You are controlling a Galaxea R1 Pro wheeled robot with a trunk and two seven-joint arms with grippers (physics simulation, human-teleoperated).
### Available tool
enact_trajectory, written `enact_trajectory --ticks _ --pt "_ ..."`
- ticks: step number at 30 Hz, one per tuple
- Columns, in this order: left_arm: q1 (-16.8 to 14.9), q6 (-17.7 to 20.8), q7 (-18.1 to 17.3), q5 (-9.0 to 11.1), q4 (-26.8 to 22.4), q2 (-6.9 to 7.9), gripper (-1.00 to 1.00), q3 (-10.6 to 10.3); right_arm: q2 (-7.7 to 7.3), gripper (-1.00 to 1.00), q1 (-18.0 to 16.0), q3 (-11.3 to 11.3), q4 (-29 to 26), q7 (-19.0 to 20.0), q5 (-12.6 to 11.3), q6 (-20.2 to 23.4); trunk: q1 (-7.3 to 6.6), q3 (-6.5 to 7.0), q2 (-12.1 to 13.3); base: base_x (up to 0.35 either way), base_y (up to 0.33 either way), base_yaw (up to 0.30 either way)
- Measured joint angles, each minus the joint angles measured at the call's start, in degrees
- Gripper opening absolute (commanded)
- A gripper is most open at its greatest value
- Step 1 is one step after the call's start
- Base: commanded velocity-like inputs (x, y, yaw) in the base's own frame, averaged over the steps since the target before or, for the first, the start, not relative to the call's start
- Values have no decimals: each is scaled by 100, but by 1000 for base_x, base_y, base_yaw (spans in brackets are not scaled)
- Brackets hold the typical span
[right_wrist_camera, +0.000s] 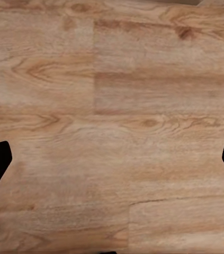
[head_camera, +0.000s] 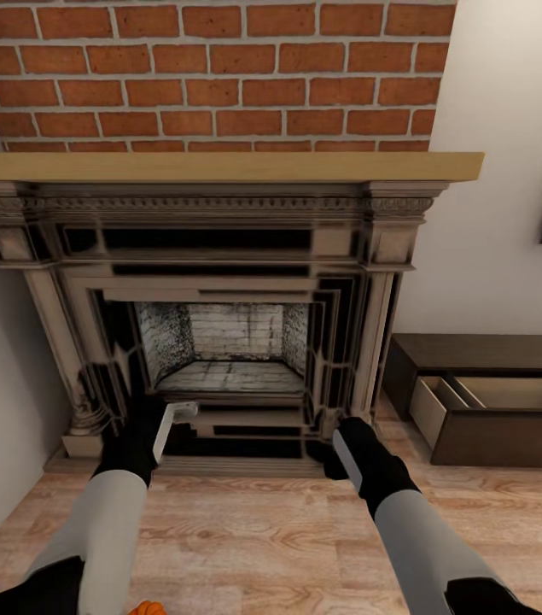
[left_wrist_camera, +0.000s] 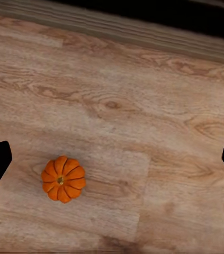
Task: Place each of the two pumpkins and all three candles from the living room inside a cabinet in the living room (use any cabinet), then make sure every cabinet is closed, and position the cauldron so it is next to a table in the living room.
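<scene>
The left gripper hangs over the wood floor with its jaws wide apart and holds nothing. One pumpkin sits on the floor under it, off to one side. The fireplace stands ahead. The right gripper is also wide open and empty. At the right, the cabinet has a drawer pulled out.

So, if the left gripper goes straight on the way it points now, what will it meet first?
Probably the bare wood floor. The left gripper looks down at the planks, open and empty; the pumpkin lies off to one side of its line, so it would likely miss it, though depth is unclear.
</scene>
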Motion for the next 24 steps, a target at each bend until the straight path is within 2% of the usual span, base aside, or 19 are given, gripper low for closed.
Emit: enact_trajectory --ticks 1,4,7,14,19,24 --pt "0 -4 4 -6 35 18 100 122 -3 100 -20 -38 35 1 -3 1 0 0 0 0 0 0" --pt "0 -15 14 -13 97 37 100 266 -6 100 -41 -83 68 2 -11 1 21 -18 -39 0 0 0" --pt "-1 -21 22 -17 128 46 100 326 -5 100 -49 -105 74 -6 -9 2 87 -71 -159 0 0 0" --pt "-1 -52 45 -6 259 48 100 362 7 100 -54 -130 91 -29 12 8 241 -197 -440 0 0 0" --pt "-1 -59 53 21 395 -11 100 362 47 100 -55 -111 83 -26 -2 -27 351 -287 -640 0 0 0" --pt "-1 -61 80 -6 408 -29 100 353 51 100 -56 -116 -264 -12 -12 -242 461 -376 -841 0 0 0"
